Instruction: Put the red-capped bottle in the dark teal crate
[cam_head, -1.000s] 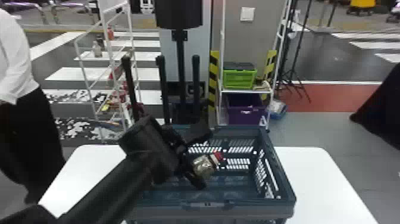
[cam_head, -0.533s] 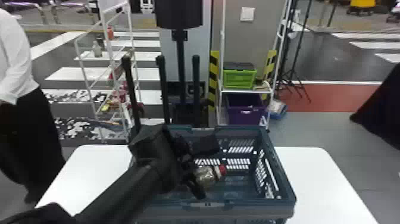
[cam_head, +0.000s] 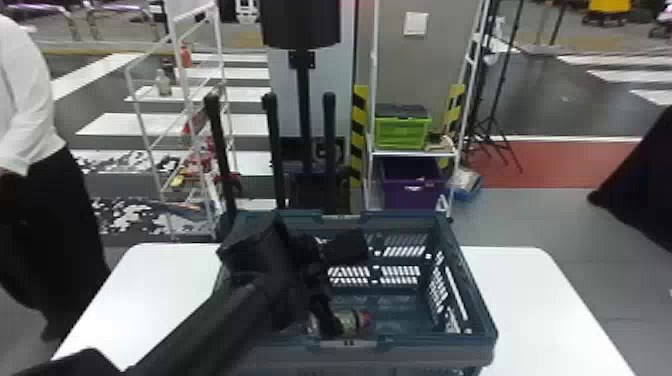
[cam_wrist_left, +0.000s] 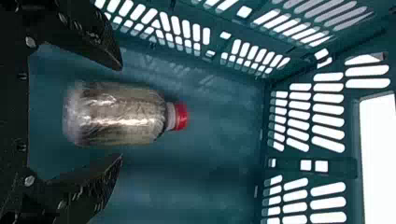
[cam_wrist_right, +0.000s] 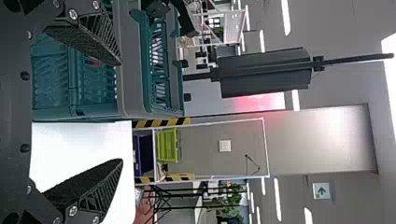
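Have left hand (cam_head: 330, 312) spread inside dark teal crate (cam_head: 472, 280), one finger to each side of red-capped bottle (cam_wrist_left: 116, 114), with gaps between bottle and fingers. See bottle on its side, inside crate, cap away from palm. Find crate on white table (cam_head: 540, 310). Have right hand (cam_wrist_right: 122, 112) spread too, outside crate, empty. Note green-and-white arrow sign (cam_wrist_right: 321, 191) in background.
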